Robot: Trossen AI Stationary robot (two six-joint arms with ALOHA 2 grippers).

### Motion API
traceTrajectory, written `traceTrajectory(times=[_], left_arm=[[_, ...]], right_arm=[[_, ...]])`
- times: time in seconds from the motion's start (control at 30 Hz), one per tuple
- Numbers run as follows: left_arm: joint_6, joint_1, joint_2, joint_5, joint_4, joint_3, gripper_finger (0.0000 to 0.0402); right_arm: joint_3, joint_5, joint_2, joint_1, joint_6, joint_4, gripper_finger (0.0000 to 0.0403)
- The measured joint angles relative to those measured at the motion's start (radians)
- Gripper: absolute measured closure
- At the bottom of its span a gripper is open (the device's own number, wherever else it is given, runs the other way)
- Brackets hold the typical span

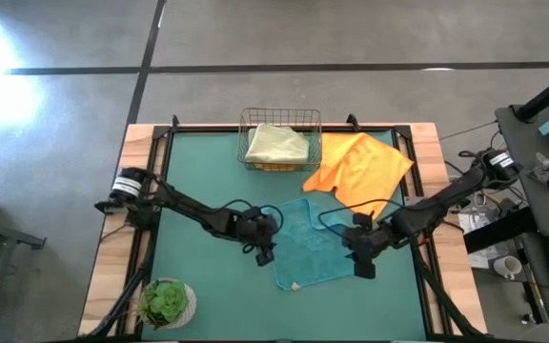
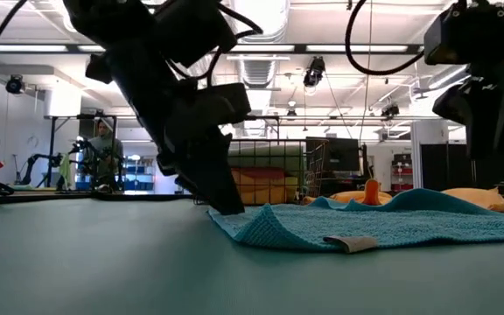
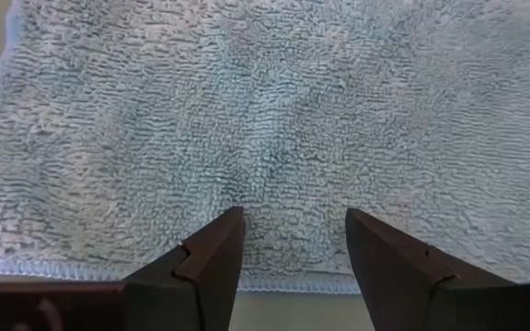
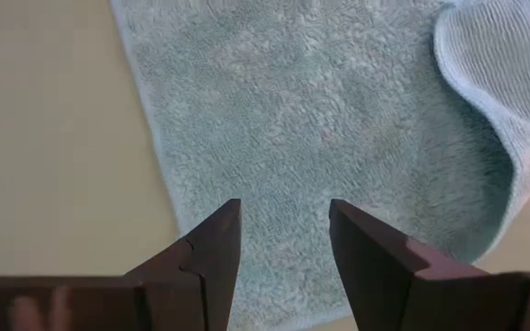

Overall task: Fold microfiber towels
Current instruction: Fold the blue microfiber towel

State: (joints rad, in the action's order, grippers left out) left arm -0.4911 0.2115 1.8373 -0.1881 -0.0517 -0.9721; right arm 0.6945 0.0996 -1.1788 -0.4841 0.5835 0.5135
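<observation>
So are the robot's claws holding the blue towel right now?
No. Both the left gripper and the right gripper are open above the teal towel, with nothing between their fingers.

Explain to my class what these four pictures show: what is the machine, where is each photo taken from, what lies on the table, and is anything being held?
It is a robot with two dark arms at a table, each ending in a two-finger gripper. One picture looks straight down, one looks level across the tabletop, and two come from cameras on the wrists.

On the green mat lies a teal towel, spread nearly flat with one corner curled. The left gripper and right gripper sit at its opposite edges, both open, holding nothing. An orange towel lies crumpled behind it. A wire basket holds a pale green towel. A small potted plant stands at a front corner.
</observation>
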Motion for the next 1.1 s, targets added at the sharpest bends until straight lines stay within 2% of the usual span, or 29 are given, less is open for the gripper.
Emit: traceTrajectory(times=[0.13, 0.23, 0.53, 0.67, 0.8, 0.9, 1.1], left_arm=[[0.002, -0.001, 0.001, -0.003, -0.012, 0.001, 0.0224], [0.013, -0.002, -0.008, -0.014, -0.089, 0.001, 0.0224], [0.094, -0.020, -0.040, -0.124, -0.278, 0.000, 0.0224], [0.160, -0.044, -0.072, -0.204, -0.427, -0.013, 0.0224], [0.191, -0.050, -0.119, -0.239, -0.605, -0.062, 0.0224], [0.188, -0.044, -0.153, -0.235, -0.701, -0.091, 0.0224], [0.179, 0.034, -0.234, -0.115, -0.689, -0.101, 0.0224]], right_arm=[[0.000, 0.005, -0.011, -0.002, 0.000, -0.025, 0.0245], [0.000, 0.005, -0.023, -0.002, 0.000, -0.032, 0.0245], [0.000, 0.002, -0.056, -0.002, 0.042, -0.080, 0.0245], [0.000, -0.004, -0.081, -0.002, 0.048, -0.085, 0.0245], [0.000, -0.029, -0.108, -0.002, 0.053, -0.087, 0.0245], [0.000, -0.031, -0.128, -0.002, 0.053, -0.087, 0.0245], [0.001, -0.030, -0.164, -0.008, 0.013, -0.169, 0.0245]])
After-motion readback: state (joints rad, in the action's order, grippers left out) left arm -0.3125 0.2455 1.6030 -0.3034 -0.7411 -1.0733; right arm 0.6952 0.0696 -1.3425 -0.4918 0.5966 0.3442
